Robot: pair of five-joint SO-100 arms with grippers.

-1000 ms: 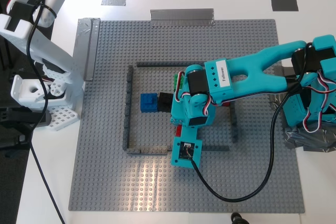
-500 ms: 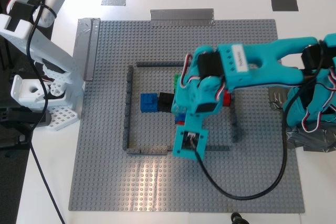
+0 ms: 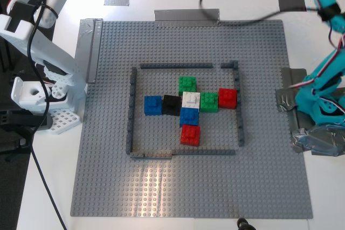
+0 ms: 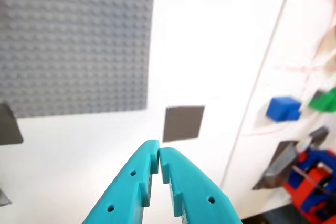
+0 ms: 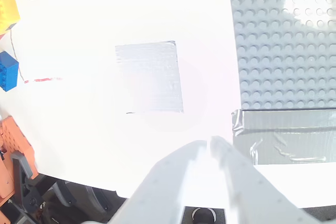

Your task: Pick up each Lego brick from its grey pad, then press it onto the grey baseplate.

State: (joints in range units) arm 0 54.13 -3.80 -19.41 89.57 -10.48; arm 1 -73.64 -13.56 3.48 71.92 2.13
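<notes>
Hovering clenched and empty over bare grey pads (image 4: pixel 183 123): first gripper (image 4: pixel 158 157), second gripper (image 5: pixel 209 146); bricks (image 3: pixel 190 134) seated on baseplate (image 3: pixel 108 133).

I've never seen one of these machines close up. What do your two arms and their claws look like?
My first gripper is turquoise plastic, with two tapered fingers with small holes; its arm carries red, white and black wires. My second gripper is plain white plastic, on a white arm with a black cable.

Studded matt grey baseplate (image 3: pixel 108 176), glossy plastic bricks (image 3: pixel 190 133), wrinkled silvery tape strip (image 3: pixel 187 17), smooth white table (image 3: pixel 43 187)
</notes>
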